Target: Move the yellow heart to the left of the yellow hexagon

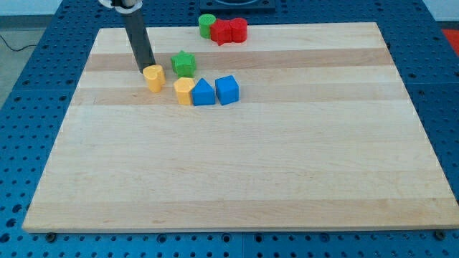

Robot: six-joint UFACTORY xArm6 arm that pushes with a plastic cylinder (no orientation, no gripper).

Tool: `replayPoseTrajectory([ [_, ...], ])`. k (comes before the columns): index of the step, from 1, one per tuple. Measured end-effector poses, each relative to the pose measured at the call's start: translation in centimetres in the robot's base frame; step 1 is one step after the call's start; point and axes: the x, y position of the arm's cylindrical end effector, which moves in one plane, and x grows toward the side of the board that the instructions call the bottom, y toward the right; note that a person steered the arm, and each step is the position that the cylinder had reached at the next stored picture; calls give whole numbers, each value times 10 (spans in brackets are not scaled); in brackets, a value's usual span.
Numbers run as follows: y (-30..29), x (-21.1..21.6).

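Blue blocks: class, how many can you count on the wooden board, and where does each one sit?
2. The blue triangular block touches a yellow block on its left side; the blue cube sits just to its right. Both lie in the board's upper middle. None seems hidden.

A straight dark grey rod (138, 44), smooth and slightly glossy, under a pale collar at the frame's top; my tip (145, 71) is blunt.

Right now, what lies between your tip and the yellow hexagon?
The yellow heart: in the camera view my tip sits right against it, at its upper-left edge.
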Motion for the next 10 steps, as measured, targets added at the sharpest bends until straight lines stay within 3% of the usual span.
replayPoseTrajectory([
  [2, 4, -15],
  [4, 4, 28],
  [8, -1, 24],
  [10, 44, -1],
])
